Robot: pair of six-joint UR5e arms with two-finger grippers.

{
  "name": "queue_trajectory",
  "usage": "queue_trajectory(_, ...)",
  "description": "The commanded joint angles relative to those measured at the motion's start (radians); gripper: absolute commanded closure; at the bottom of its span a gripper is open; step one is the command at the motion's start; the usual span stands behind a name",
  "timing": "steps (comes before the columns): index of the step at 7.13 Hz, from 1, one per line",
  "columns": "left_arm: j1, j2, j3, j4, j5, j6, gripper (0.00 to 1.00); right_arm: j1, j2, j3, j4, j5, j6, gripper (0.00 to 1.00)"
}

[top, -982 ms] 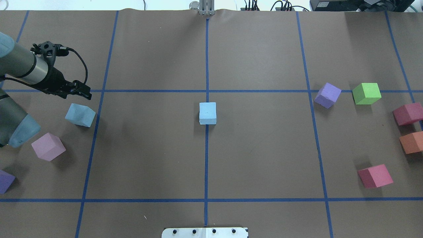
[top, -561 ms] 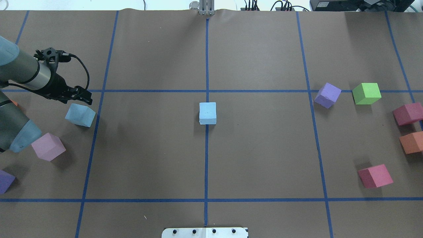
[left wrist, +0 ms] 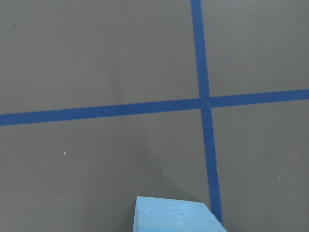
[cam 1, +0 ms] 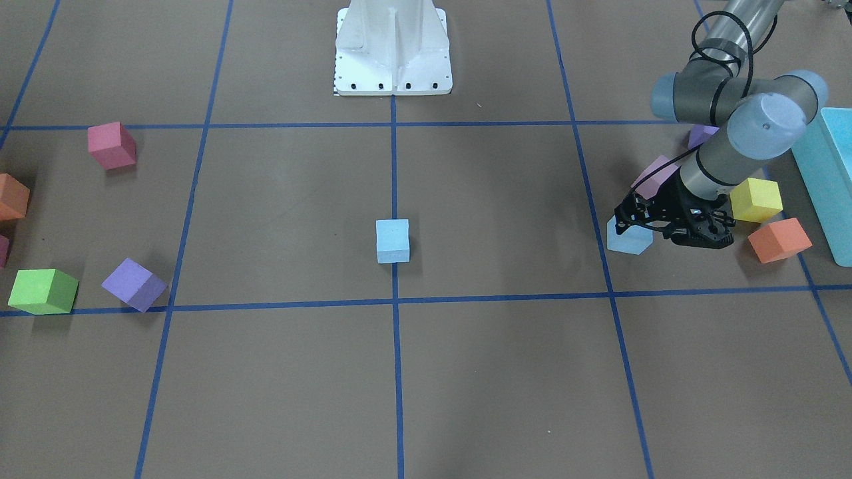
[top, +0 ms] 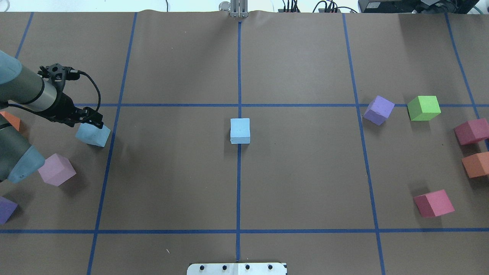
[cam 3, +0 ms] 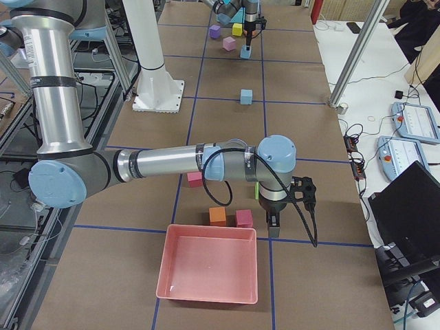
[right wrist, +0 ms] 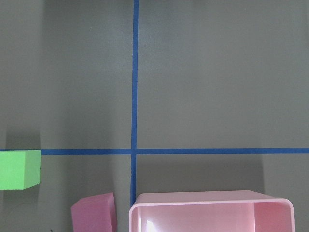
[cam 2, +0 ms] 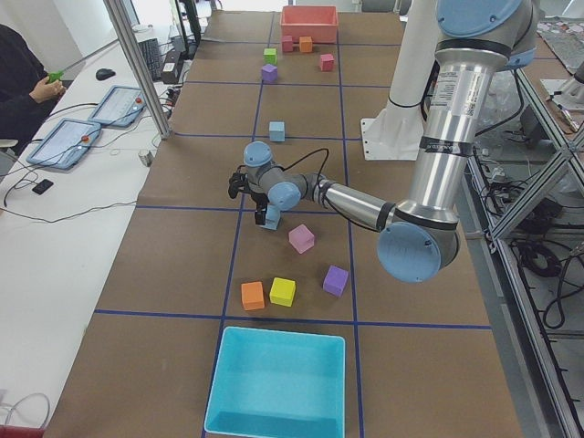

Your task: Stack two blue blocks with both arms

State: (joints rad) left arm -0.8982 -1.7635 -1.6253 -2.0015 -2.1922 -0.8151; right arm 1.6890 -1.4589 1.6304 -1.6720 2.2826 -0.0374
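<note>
One light blue block (top: 240,130) stands on the centre line of the table and also shows in the front view (cam 1: 392,241). The other blue block (top: 93,134) lies at the left, and only its top edge shows at the bottom of the left wrist view (left wrist: 176,215). My left gripper (top: 91,119) hangs just over this block's far edge, jaws apart and empty; in the front view (cam 1: 632,223) it overlaps the block (cam 1: 628,241). My right gripper (cam 3: 273,223) shows only in the exterior right view, near the pink tray; I cannot tell whether it is open or shut.
A pink cube (top: 56,169), a purple cube (top: 5,209) and an orange cube (top: 9,120) lie near the left arm, with a yellow cube (cam 1: 755,199) and a turquoise box (cam 1: 835,179). At the right lie purple (top: 378,110), green (top: 423,108) and red (top: 433,203) cubes and a pink tray (cam 3: 210,271).
My left gripper has moved nearer and lower, from beyond the left blue block to right over its far edge. The blocks have not moved.
</note>
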Motion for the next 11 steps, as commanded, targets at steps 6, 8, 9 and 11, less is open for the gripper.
queue_trajectory(6,0.039,-0.010,0.028,0.001,0.000,0.014,0.03,-0.009,0.005,-0.001,-0.003,-0.002,0.004,0.00)
queue_trajectory(8,0.042,-0.014,0.041,0.000,0.000,0.016,0.19,-0.009,0.008,0.000,-0.011,-0.002,0.004,0.00)
queue_trajectory(9,0.044,-0.014,0.044,0.000,0.000,0.016,0.26,-0.009,0.008,0.000,-0.011,-0.002,0.004,0.00)
queue_trajectory(11,0.044,-0.031,0.065,0.000,-0.001,0.017,0.36,-0.009,0.008,0.000,-0.011,-0.002,0.002,0.00)
